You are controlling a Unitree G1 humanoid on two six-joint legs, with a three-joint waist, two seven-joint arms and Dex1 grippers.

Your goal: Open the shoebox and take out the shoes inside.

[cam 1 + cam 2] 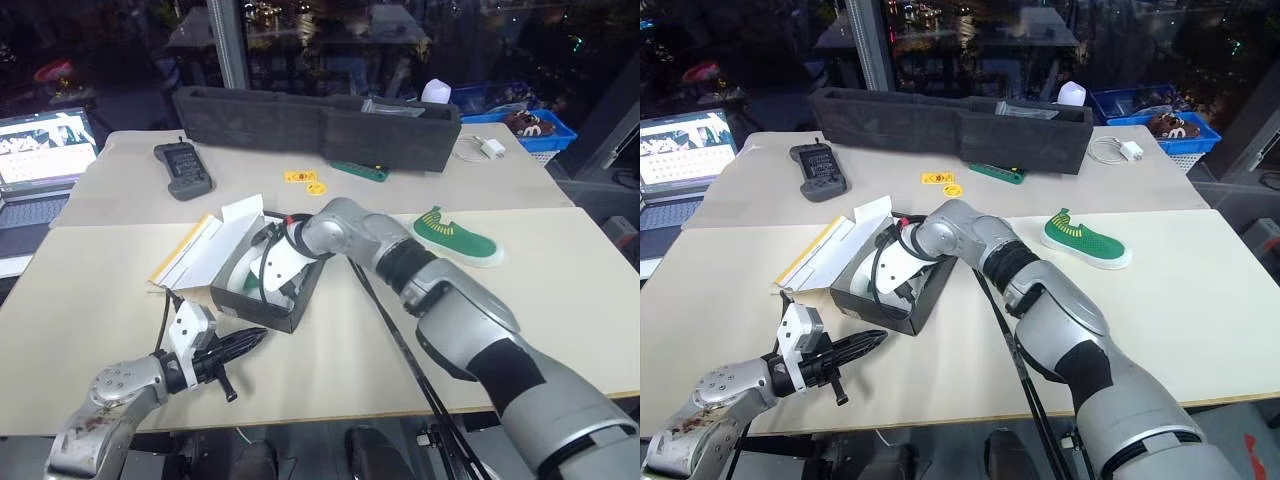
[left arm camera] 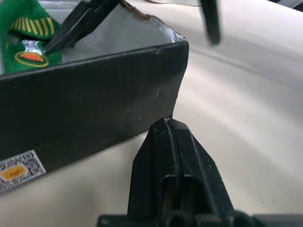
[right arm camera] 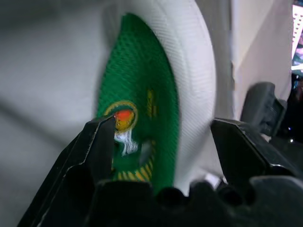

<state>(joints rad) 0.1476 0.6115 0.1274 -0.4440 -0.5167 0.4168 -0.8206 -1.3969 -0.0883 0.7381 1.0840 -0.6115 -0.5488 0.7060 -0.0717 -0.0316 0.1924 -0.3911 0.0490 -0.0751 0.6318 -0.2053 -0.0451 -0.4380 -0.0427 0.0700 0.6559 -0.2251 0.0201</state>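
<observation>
A wide beige table [image 1: 560,300] stands before dark windows, with one laptop [image 1: 40,160] off its left edge and one blue basket [image 1: 520,120] at the far right. Along the far edge lies one long grey foam case [image 1: 320,125], then one handheld controller [image 1: 182,170] nearer. One shoebox [image 1: 285,310] sits open, its white lid [image 1: 190,250] folded back to the left. The right gripper [image 3: 163,146] is inside the box, jaws spread wide on either side of one green shoe [image 3: 142,94], not yet closed on it. A second shoe [image 1: 458,238] lies on the table, well to the right of those jaws. The left gripper [image 2: 166,130], jaws pressed together and empty, points at the box's near black corner.
</observation>
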